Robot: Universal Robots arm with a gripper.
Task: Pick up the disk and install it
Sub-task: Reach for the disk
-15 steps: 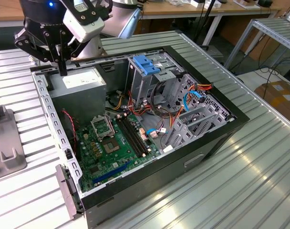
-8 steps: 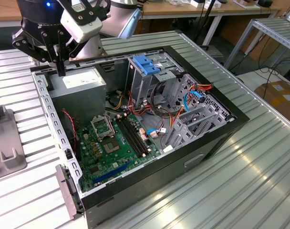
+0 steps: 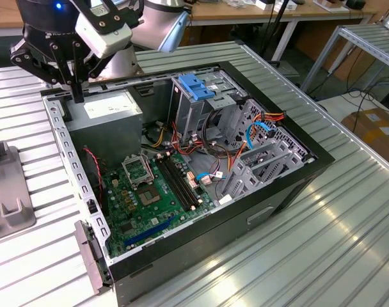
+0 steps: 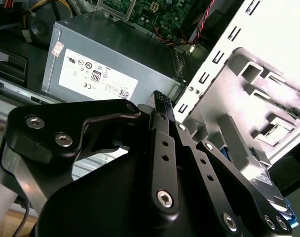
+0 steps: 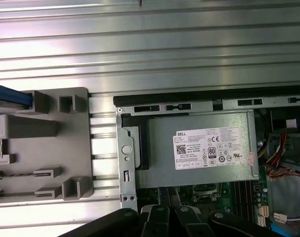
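Nearest lies the ribbed metal table [image 3: 322, 256], and on it stands the open computer case [image 3: 271, 211], its near wall black. On the table at the exterior view's left, outside the case, lies a grey holder [image 3: 6, 192]. The disk [image 5: 9, 96] rests in that holder. Its blue edge shows in the first wrist view, and a blue corner of it shows past the holder in the second wrist view.

Inside the case, the green circuit board [image 3: 140, 204] lies flat on the floor toward the exterior view's left, with a tangle of coloured wires [image 3: 223, 160] just to its right. Farther in stands the metal drive cage [image 3: 201, 112], with a broad blue bracket [image 3: 196, 86] on top.

At the far left corner of the case sits the grey power box [image 3: 108, 112], its white label plain in both wrist views. My pincer [image 3: 77, 96] hangs at that corner, tips pointing down over the case rim beside the power box. Whether they touch the metal I cannot tell. My two fingers are pressed together with nothing between them, well apart from the disk.

Far beyond the table stand wooden benches [image 3: 246, 13].
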